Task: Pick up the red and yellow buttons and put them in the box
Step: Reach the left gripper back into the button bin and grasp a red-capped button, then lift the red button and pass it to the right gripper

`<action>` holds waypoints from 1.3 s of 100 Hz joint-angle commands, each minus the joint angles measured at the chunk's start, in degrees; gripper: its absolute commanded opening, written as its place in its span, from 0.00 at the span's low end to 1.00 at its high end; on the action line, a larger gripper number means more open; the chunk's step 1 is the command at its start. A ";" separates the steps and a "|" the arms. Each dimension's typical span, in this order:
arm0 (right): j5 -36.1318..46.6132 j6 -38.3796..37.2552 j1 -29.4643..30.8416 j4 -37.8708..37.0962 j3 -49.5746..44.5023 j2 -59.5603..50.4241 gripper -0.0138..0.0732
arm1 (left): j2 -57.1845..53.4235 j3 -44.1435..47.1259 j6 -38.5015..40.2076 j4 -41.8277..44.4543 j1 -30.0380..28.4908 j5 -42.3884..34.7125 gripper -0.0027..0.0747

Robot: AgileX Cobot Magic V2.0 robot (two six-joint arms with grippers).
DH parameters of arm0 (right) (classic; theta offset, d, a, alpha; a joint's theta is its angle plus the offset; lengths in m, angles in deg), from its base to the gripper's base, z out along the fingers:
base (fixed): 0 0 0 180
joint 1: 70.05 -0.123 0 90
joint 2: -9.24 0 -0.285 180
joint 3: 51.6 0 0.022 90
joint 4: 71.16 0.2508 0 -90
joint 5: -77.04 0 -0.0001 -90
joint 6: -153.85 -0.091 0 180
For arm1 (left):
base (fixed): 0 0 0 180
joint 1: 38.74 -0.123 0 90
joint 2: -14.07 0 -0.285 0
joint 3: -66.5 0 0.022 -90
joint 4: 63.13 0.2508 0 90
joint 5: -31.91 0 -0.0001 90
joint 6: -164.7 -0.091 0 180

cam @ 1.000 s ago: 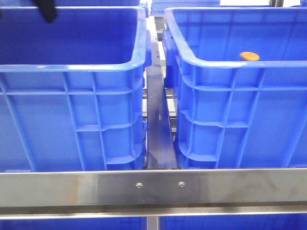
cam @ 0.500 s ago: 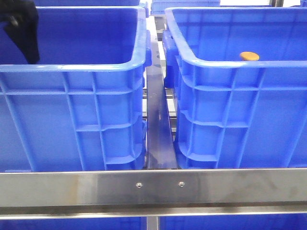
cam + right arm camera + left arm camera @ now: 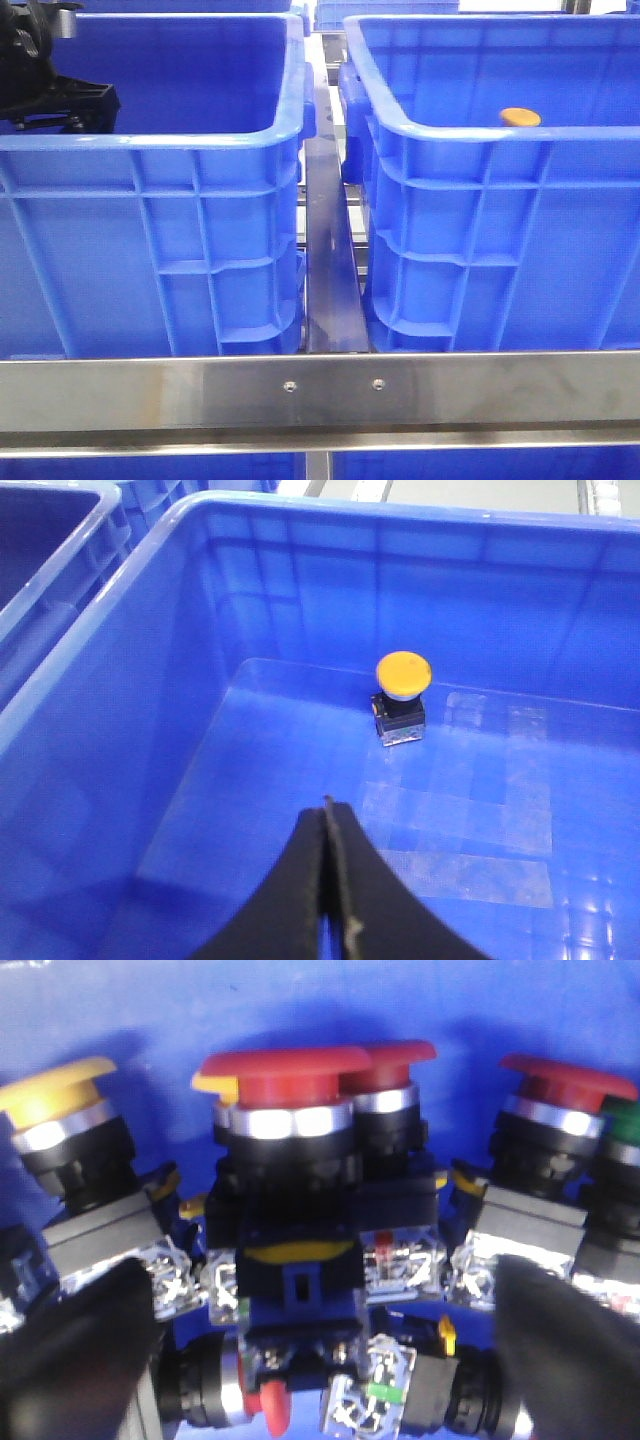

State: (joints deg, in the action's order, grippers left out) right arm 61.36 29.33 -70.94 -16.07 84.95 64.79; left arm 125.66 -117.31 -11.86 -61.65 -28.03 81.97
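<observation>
In the left wrist view a pile of push buttons lies on the blue floor of the left crate [image 3: 150, 150]. A red-capped button [image 3: 285, 1070] is in the middle, with a yellow-capped one [image 3: 55, 1085] beside it. My left gripper [image 3: 320, 1360] is open, its black fingers [image 3: 80, 1360] wide apart on either side of the pile and touching nothing. My right gripper [image 3: 325, 825] is shut and empty above the floor of the right crate, the box [image 3: 480, 150]. One yellow-capped button [image 3: 403, 675] stands in it, also seen in the front view [image 3: 520, 117].
More red caps [image 3: 565, 1080] and a green cap [image 3: 625, 1120] sit in the pile. A steel rail [image 3: 320, 385] crosses in front of both crates. A dark metal bar [image 3: 328, 250] runs through the narrow gap between them. The left arm [image 3: 50, 80] is inside the left crate.
The left arm has come down at the far left into the left crate. The yellow button in the right crate has not moved.
</observation>
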 commanded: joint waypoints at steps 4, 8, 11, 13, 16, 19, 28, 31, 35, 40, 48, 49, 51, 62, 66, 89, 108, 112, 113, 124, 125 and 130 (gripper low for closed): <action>1.42 0.56 0.26 0.98 1.63 -0.60 0.09 | -2.30 -1.75 0.78 -1.06 -0.20 -2.18 0.58; 1.42 0.56 0.26 0.98 1.63 -0.60 0.09 | -2.30 -1.75 0.78 -1.06 -0.20 -2.18 0.47; 1.42 0.56 0.26 0.98 1.63 -0.60 0.09 | -2.30 -1.75 0.78 -1.06 -0.20 -2.18 0.40; 1.42 0.56 0.26 0.98 1.63 -0.60 0.09 | -2.30 -1.75 0.78 -1.06 -0.20 -2.07 0.35; 1.42 0.56 0.26 0.98 1.63 -0.60 0.09 | -2.30 -1.75 0.78 -1.06 -0.20 -1.95 0.29; 1.42 0.56 0.26 0.98 1.63 -0.60 0.09 | -2.30 -1.75 0.78 -1.06 -0.20 -1.95 0.22; 1.42 0.56 0.26 0.98 1.63 -0.60 0.09 | -2.30 -1.75 0.78 -1.06 -0.20 -1.83 0.08; 1.42 0.56 0.26 0.98 1.63 -0.60 0.09 | -2.42 -1.75 0.78 -1.06 -0.20 -1.75 0.05; 1.42 0.56 0.26 0.98 1.63 -0.60 0.09 | -2.66 -1.75 0.78 -1.06 -0.20 -1.75 0.02; 1.42 0.56 0.26 0.98 1.63 -0.60 0.09 | -3.35 -1.75 0.78 -1.06 -0.20 -1.75 0.02; 1.42 0.56 0.26 0.98 1.63 -0.60 0.09 | -5.54 -1.75 0.78 -1.18 0.38 -1.75 0.02; 1.42 0.56 0.26 0.98 1.63 -0.60 0.09 | -5.79 -1.75 0.78 -1.48 0.38 -1.75 0.02; 1.42 0.56 0.26 0.98 1.63 -0.60 0.09 | -6.50 -1.75 0.40 -1.48 0.70 -1.75 0.02; 1.49 0.56 0.26 0.98 1.63 -0.60 0.09 | -10.89 -1.75 -1.21 -1.82 2.53 -2.19 0.02; 1.49 0.56 0.26 0.98 1.63 -0.60 0.09 | -12.61 -1.75 -2.68 -2.33 3.33 -2.32 0.02; -0.52 0.56 0.26 1.03 3.42 -0.37 0.10 | -19.49 -1.75 -15.58 -9.94 9.08 -3.35 0.02; -10.90 0.56 0.26 1.54 9.51 3.75 0.28 | -21.07 -1.75 -18.67 -11.49 15.68 -3.74 0.02; -13.29 0.50 0.26 2.32 11.05 5.32 0.35 | -21.07 -1.75 -19.99 -11.61 17.02 -3.74 0.02; -13.69 0.50 0.26 2.52 11.31 5.59 0.36 | -21.07 -1.75 -20.15 -11.61 17.56 -3.74 0.02; -19.54 -1.85 0.26 6.90 14.96 9.78 0.57 | -21.07 -1.75 -21.20 -11.61 21.56 -3.82 0.02; -19.88 -2.00 0.26 7.21 15.18 10.29 0.58 | -21.07 -1.75 -21.20 -11.61 22.05 -3.97 0.02; -22.67 -2.67 0.26 9.69 17.09 11.99 0.68 | -21.07 -1.75 -21.20 -11.61 23.60 -4.09 0.02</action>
State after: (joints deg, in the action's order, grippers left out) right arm 42.05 27.85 -70.86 -12.45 97.58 74.62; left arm 107.07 -117.31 -32.59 -71.80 -7.13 81.59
